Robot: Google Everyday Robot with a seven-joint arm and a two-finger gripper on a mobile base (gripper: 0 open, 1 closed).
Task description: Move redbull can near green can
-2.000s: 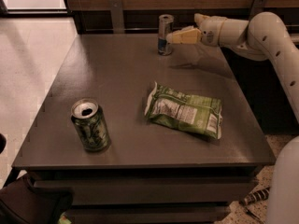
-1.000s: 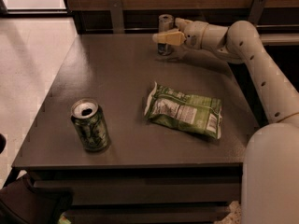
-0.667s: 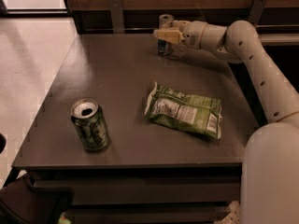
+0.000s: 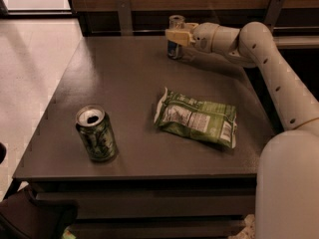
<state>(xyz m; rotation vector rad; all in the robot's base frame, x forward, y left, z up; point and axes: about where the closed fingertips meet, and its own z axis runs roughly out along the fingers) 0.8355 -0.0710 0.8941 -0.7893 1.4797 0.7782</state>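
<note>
Camera view, landmark: we place everything from the flat green crinkled snack bag (image 4: 197, 117), which lies near the middle of the dark grey counter (image 4: 124, 78).
Redbull can: the slim silver can with the blue lower band (image 4: 174, 50) stands upright at the far edge of the counter, beyond the bag and slightly to its left.
Green can: the wider dark green patterned can with an opened silver top (image 4: 96, 134) stands upright left of the bag and nearer the camera, well apart from the slim can.
End effector: the cream-coloured end effector (image 4: 172, 35) on the white arm (image 4: 269, 59) sits across the slim can's upper body. It is pinching the can.
Just changed: two seconds ago the end effector hung just to the right of the slim can; it has since moved onto it, while the can stands where it did.
Meaning for the task: we judge the grasp is under way, and the carry toward the green can, past the bag, has not begun.
</note>
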